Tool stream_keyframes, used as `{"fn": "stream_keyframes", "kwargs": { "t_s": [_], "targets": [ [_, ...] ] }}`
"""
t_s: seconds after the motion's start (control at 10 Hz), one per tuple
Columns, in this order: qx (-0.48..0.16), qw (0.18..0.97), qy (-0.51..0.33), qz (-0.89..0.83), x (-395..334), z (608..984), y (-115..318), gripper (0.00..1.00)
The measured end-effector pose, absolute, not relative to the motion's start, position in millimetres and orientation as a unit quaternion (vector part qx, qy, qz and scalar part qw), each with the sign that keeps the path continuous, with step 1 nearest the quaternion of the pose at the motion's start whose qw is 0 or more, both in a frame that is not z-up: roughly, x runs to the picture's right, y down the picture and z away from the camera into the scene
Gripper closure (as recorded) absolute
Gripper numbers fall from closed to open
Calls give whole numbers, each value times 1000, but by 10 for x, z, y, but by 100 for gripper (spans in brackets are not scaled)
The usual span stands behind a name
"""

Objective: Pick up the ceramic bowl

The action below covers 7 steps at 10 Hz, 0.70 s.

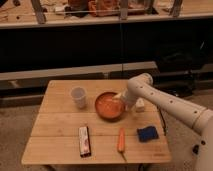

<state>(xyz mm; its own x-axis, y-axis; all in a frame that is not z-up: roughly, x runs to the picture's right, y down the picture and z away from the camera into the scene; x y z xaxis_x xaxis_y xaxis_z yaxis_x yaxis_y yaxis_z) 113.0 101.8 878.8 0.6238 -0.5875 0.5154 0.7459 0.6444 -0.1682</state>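
The ceramic bowl is round, shallow and orange-red with a darker rim. It sits on the wooden table, a little right of centre. My white arm reaches in from the right. My gripper is at the bowl's right rim, touching or just above it.
A small translucent whitish cup stands left of the bowl. A flat dark bar-shaped packet, an orange carrot-like item and a blue sponge lie along the front. A small white object sits beside the arm. Shelving runs behind the table.
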Motion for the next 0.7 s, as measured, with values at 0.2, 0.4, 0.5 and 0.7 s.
{"fn": "stream_keyframes", "kwargs": {
  "t_s": [0.2, 0.4, 0.5, 0.7],
  "targets": [
    [-187, 881, -214, -378, 1123, 8801, 1016, 20],
    [-189, 880, -217, -378, 1122, 8814, 1019, 20],
    [-190, 880, -219, -377, 1123, 8825, 1027, 20],
    [-191, 879, -221, -377, 1116, 8841, 1030, 20]
  ]
}}
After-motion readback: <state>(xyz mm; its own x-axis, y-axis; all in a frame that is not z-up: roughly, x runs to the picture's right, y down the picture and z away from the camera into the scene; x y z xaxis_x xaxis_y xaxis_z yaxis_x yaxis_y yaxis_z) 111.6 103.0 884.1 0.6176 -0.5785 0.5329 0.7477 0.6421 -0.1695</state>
